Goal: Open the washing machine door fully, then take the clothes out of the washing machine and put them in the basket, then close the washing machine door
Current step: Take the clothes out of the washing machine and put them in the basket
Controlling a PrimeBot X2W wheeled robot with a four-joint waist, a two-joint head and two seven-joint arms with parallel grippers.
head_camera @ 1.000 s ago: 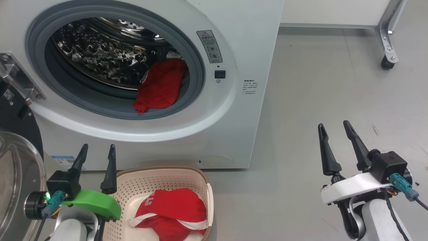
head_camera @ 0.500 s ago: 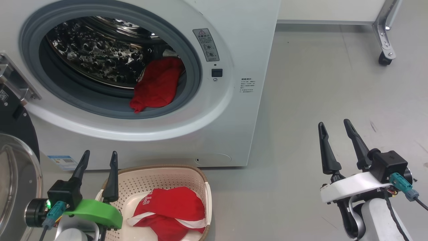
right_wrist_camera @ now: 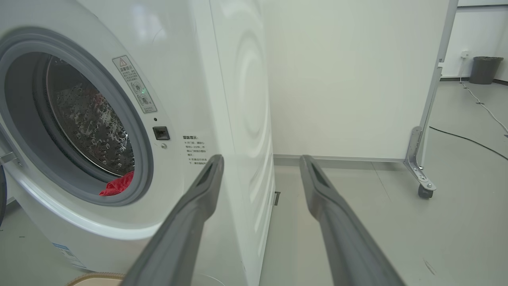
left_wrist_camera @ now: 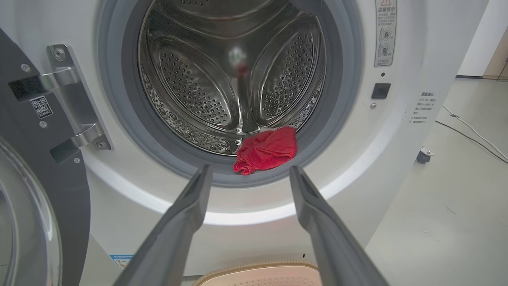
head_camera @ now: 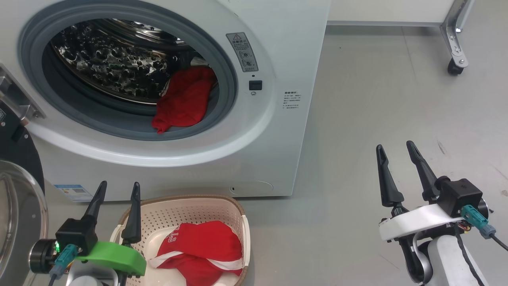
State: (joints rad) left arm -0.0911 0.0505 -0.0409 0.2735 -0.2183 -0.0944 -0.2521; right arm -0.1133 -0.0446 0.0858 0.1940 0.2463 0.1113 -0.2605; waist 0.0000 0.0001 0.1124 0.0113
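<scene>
Head view: washing machine door [head_camera: 18,186] hangs open at left edge; a red jersey [head_camera: 182,99] lies in the drum mouth [head_camera: 131,129], upper middle, another jersey [head_camera: 198,246] in the basket [head_camera: 186,198] at bottom. Left gripper [head_camera: 120,183] and right gripper [head_camera: 394,144] hover, fingers spread, empty. Left wrist view: fingers frame the red jersey; unloading seems midway, next reach in and pinch it. Right wrist view: fingers apart beside the washing machine [right_wrist_camera: 238,99]

On the washer [head_camera: 285,167], just right of its mouth [head_camera: 79,115], a grey label [head_camera: 242,51] shows a warning triangle. Its words are too small to read. Further right is tiny dark print [head_camera: 291,101]. Left of the mouth, the door [left_wrist_camera: 75,198] has a square code sticker [left_wrist_camera: 41,107]. Below the mouth is a blue label [head_camera: 73,192].
</scene>
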